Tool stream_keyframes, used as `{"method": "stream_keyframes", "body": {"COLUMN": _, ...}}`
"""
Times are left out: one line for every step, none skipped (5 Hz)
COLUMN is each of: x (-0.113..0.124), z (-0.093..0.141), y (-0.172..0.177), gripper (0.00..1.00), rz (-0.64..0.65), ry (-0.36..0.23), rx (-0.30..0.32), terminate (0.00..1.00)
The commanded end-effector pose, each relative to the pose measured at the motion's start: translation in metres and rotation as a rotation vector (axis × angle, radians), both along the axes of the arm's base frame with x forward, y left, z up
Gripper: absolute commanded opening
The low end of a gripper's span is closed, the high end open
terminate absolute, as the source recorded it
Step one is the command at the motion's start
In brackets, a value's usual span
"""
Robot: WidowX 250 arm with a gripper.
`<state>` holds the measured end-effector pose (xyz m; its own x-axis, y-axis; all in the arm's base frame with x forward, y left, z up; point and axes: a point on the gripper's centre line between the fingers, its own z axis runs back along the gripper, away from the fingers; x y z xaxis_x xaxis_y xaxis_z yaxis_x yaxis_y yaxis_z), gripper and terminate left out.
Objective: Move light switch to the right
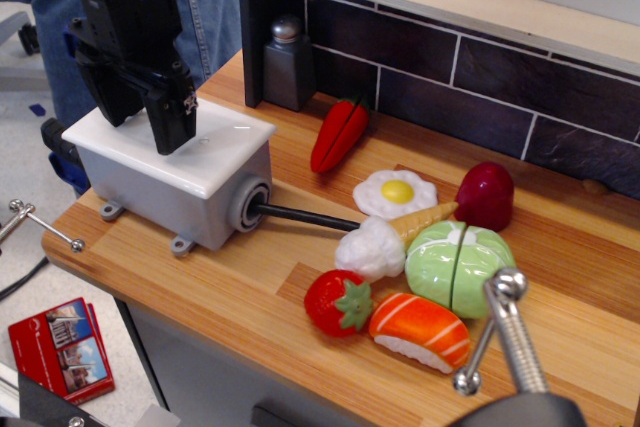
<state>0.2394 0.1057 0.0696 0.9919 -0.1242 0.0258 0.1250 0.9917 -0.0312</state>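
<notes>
A grey rectangular box (pixel 165 197) with a white top plate (pixel 228 140) stands at the left end of the wooden counter. My black gripper (pixel 148 133) hangs low over the plate's left half, its two fingers (pixel 172 117) apart and their tips at or just above the plate. The light switch lever is hidden behind the fingers, so I cannot tell its position or whether a finger touches it. The gripper holds nothing that I can see.
A black cable (pixel 300 216) leaves the box's right end. Toy foods lie to the right: a red chili (pixel 339 134), fried egg (pixel 396 193), ice cream cone (pixel 385 240), cabbage (pixel 460 265), strawberry (pixel 339 302) and sushi (pixel 420 330). A metal shaker (pixel 288 63) stands by the dark tiled wall. A clamp screw (pixel 505 332) sits front right.
</notes>
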Motion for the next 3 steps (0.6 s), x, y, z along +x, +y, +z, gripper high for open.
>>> {"method": "stream_keyframes", "body": {"x": 0.007, "z": 0.000, "y": -0.014, "gripper": 1.00, "rz": 0.000, "ry": 0.001, "rx": 0.000, "terminate": 0.00}}
{"method": "stream_keyframes", "body": {"x": 0.011, "z": 0.002, "y": -0.024, "gripper": 1.00, "rz": 0.017, "ry": 0.015, "rx": -0.016, "terminate": 0.00}}
{"method": "stream_keyframes", "body": {"x": 0.013, "z": 0.005, "y": -0.035, "gripper": 1.00, "rz": 0.028, "ry": 0.040, "rx": -0.039, "terminate": 0.00}}
